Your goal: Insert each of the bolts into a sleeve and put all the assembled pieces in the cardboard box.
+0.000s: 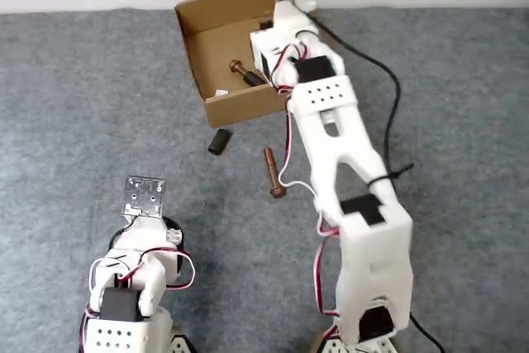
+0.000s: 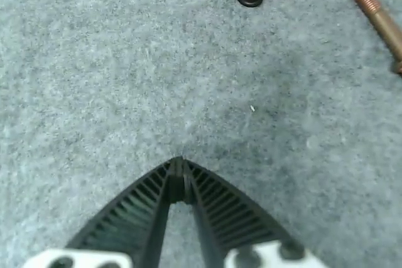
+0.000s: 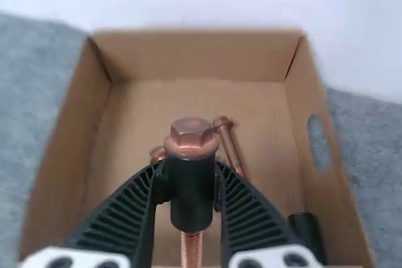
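So the right gripper [image 3: 188, 174] is moving over the cardboard box [image 3: 195, 61], clamped on a black sleeve [image 3: 191, 202] with a copper bolt [image 3: 191, 137] pushed through it. The hex head pokes out one end of the sleeve and the threaded tip out the other, and the fingers are closed only as far as the sleeve lets them. That held piece hangs above the box floor, roughly mid-box. Lying on the box floor is a second bolt-and-sleeve piece [image 1: 246, 73], partly tucked under the right arm [image 1: 331, 121]. Outside the box, a loose sleeve [image 1: 219, 140] lies on the grey mat [image 1: 83, 105] just beyond the box wall that faces the arm bases. A loose bolt [image 1: 271, 173] is a bit farther out from that same wall, near the loose sleeve but not touching it. The left gripper [image 2: 182, 167] is well away from the box, squeezed fully closed with its tips touching and nothing in it, pointing down at bare mat. The loose sleeve and loose bolt sit between it and the box.
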